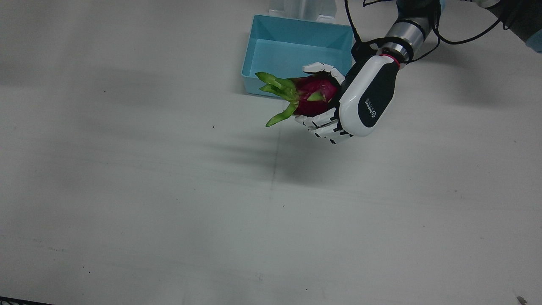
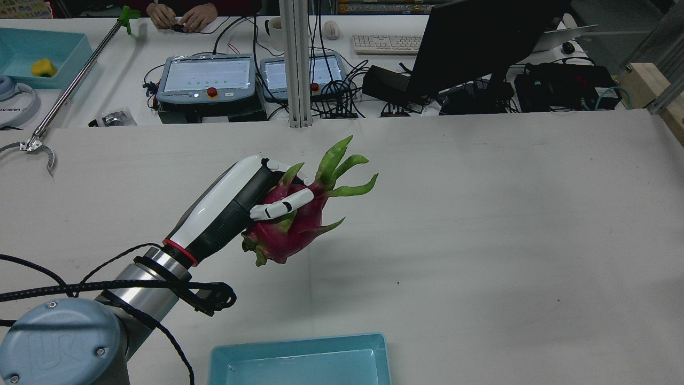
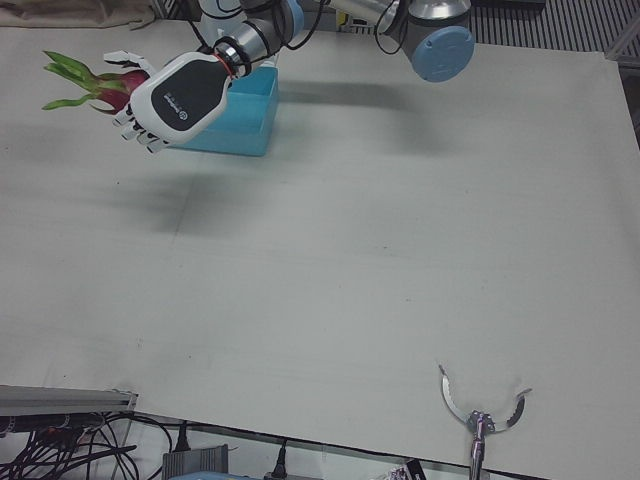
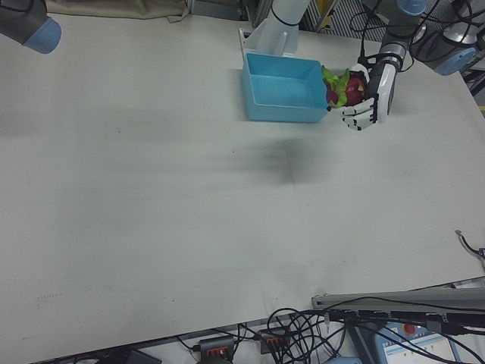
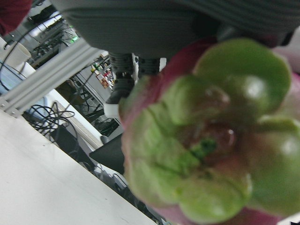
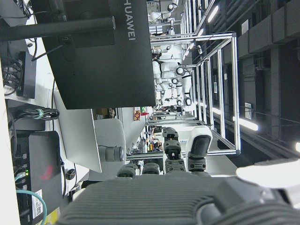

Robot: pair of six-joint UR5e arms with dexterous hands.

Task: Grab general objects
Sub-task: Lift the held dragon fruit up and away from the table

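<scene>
A magenta dragon fruit [image 1: 313, 95] with green leafy tips is held in my left hand [image 1: 360, 97], fingers wrapped around it. The hand holds it in the air above the table, just in front of the near edge of a light-blue bin [image 1: 250, 59]. The rear view shows the fruit [image 2: 288, 230] in the left hand [image 2: 235, 206], leaf tips pointing away from the robot. The left hand view is filled by the fruit's green end [image 5: 211, 140]. My right hand [image 6: 173, 154] shows only in its own view, fingers extended, holding nothing, off the table.
The bin [image 2: 299, 363] holds nothing and stands near the robot's base. A reacher tool's claw [image 2: 37, 144] lies at the far left table edge, also in the left-front view [image 3: 483, 420]. Monitors, cables and teach pendants [image 2: 206, 77] stand beyond the table.
</scene>
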